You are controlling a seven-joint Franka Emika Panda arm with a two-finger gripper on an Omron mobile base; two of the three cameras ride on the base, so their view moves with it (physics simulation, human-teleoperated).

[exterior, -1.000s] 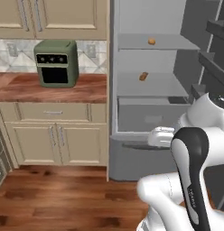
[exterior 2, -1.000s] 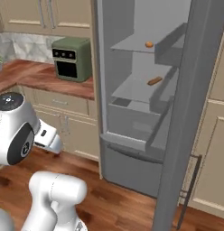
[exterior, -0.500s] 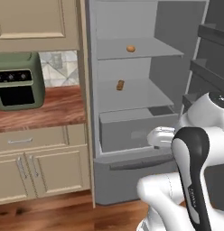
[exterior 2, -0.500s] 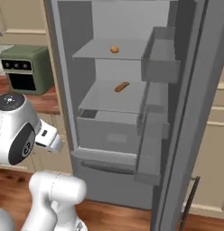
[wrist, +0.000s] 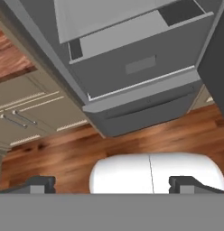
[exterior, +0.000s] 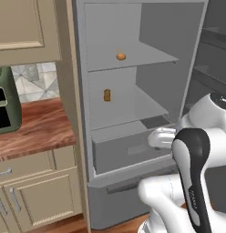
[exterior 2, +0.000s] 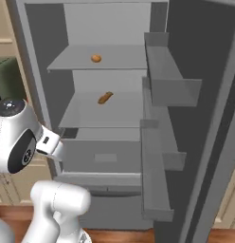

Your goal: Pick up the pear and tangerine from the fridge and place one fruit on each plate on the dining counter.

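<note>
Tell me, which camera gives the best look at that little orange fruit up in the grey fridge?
The left base view: the tangerine sits in plain sight on the fridge's upper shelf, at about the same small size in the right base view. The hand view looks lower, at the fridge's drawer and the wood floor.

base views: near, flanking open fridge (exterior: 146, 91) | hand view: down at drawer (wrist: 141, 67), floor (wrist: 132, 140)

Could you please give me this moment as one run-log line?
fridge: open | tangerine: upper shelf | brown lumpy item: middle shelf | gripper: open, empty, facing drawer
</note>
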